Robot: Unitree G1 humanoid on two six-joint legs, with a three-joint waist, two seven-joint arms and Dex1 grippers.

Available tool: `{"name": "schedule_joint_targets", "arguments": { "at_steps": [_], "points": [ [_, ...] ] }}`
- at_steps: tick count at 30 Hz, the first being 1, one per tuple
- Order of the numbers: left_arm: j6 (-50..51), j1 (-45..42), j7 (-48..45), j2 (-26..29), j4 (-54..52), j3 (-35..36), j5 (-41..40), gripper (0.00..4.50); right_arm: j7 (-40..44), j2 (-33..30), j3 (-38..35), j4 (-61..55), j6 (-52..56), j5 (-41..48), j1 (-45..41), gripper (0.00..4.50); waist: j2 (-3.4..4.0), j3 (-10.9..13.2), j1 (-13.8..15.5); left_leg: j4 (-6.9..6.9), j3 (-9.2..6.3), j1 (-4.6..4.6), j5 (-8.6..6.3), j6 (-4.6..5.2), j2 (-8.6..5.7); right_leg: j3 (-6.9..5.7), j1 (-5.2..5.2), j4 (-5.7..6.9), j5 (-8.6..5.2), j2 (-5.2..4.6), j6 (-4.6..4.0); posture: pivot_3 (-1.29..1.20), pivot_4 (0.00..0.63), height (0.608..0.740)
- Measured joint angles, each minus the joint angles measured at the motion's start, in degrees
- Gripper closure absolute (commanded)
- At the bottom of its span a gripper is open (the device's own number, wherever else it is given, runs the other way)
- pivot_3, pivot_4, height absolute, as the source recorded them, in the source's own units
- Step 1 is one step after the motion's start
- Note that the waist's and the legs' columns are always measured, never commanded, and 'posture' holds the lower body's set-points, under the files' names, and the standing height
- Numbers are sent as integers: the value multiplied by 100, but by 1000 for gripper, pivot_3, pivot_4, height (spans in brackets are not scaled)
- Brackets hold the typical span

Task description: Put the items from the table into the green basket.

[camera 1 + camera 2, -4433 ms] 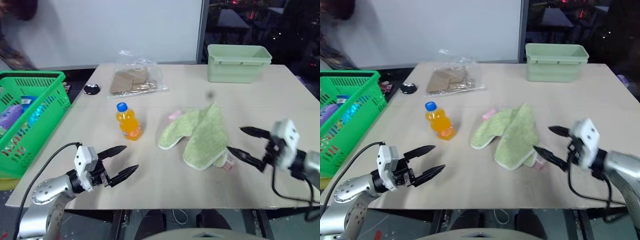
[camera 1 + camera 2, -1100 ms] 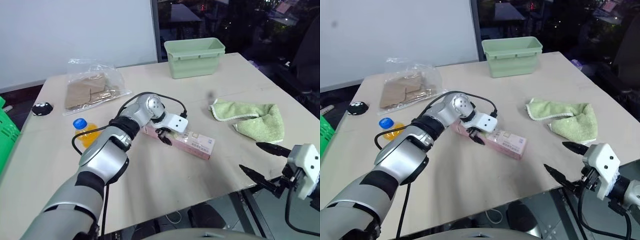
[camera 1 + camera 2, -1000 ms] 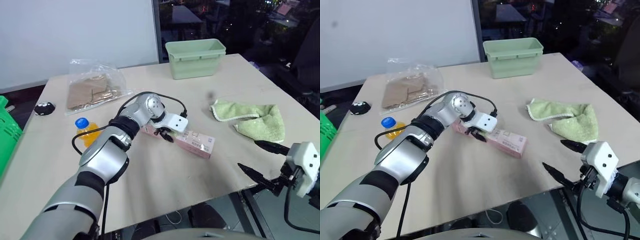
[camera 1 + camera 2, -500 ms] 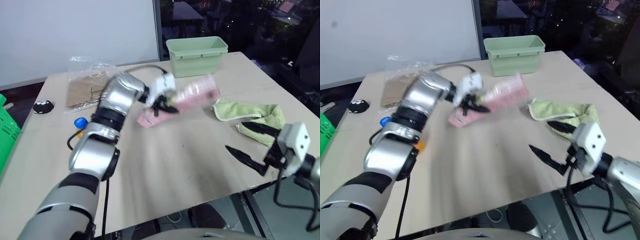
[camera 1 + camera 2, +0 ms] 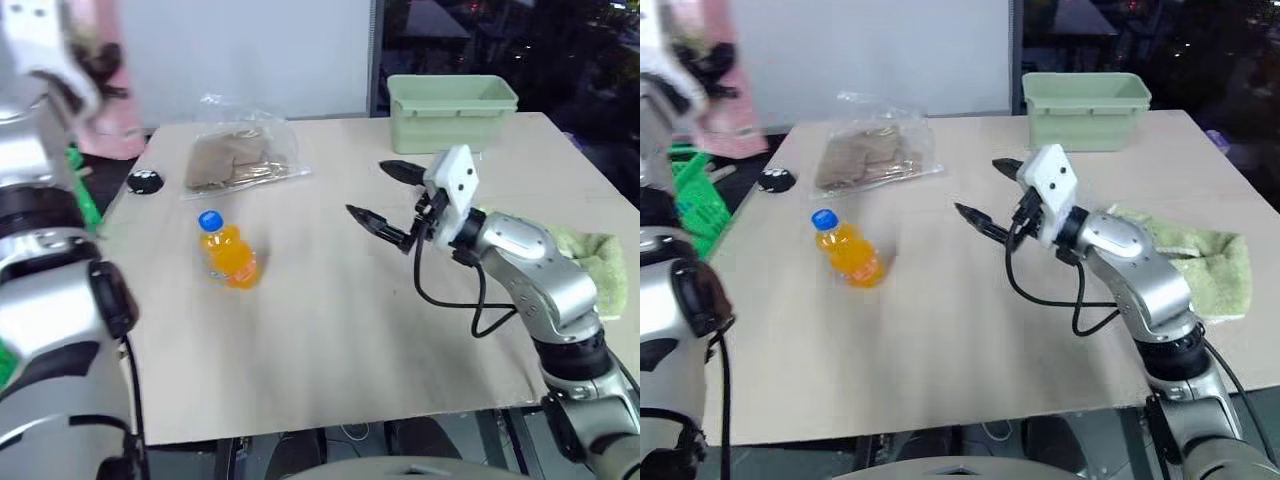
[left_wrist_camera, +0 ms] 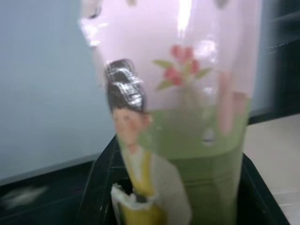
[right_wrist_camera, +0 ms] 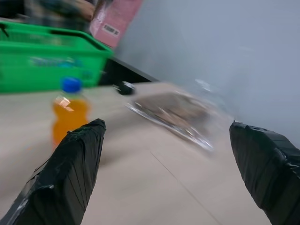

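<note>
Left gripper (image 5: 88, 62) raised high at the table's left edge, clamped tight on the long pink printed carton (image 5: 103, 110), which hangs in the air above the green basket's (image 5: 695, 205) side of the scene; up close from the left wrist, carton (image 6: 180, 117) gripped between the two black fingers (image 6: 101, 183), printed with a cartoon figure and small flowers. Right gripper (image 5: 385, 195) held out over the middle of the table (image 5: 330, 330), fingers spread wide with nothing between them, pointing toward the orange-drink bottle (image 5: 226, 250) but well apart from it. Bottle upright on the tabletop, blue cap on, left of centre. Near the far edge, a clear plastic bag of brown items (image 5: 238, 160) lying flat; a small black object (image 5: 145, 181) just beside it, toward the left edge. Pale mint tub (image 5: 452, 108) at the far right corner. Green cloth (image 5: 1195, 265) crumpled by the right edge, partly hidden behind the right arm.
</note>
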Motion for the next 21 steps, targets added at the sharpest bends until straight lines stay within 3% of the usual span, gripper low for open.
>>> {"name": "schedule_joint_targets", "arguments": {
  "at_steps": [4,8,13,16,20,21],
  "points": [
    [-1221,389,618,782,599,-229,568,2953,524,154,166,117,-134,95,-153,0,-33,-11,427,2,17,-1,-4,6,-15,-24,10,-6,0,-9,0,93,0,740],
    [-1951,400,920,1173,1197,-460,892,2953,763,281,274,170,-186,117,-202,0,-41,-14,741,35,5,9,-2,4,-8,-57,42,-3,1,0,-4,112,0,740],
    [-2458,390,1155,1478,2227,-736,1248,2953,897,446,343,222,-220,111,-334,0,-58,-31,908,53,2,15,11,-13,10,-71,55,2,6,18,-13,103,0,740],
    [-2452,396,1116,1478,2649,-699,1226,1994,928,450,372,223,-219,94,-334,0,-68,-36,923,53,-2,10,11,-13,11,-76,52,2,8,19,-15,90,0,740],
    [-2450,540,1272,1478,2853,-668,1173,75,948,421,373,195,-194,104,-307,0,-74,-39,885,49,-3,5,10,-13,12,-77,50,5,12,18,-21,79,0,740],
    [-2468,607,1342,1480,2862,-668,1176,26,963,388,367,167,-181,124,-283,0,-74,-39,876,48,-3,6,10,-13,14,-77,49,6,12,19,-22,78,0,740]
  ]
}}
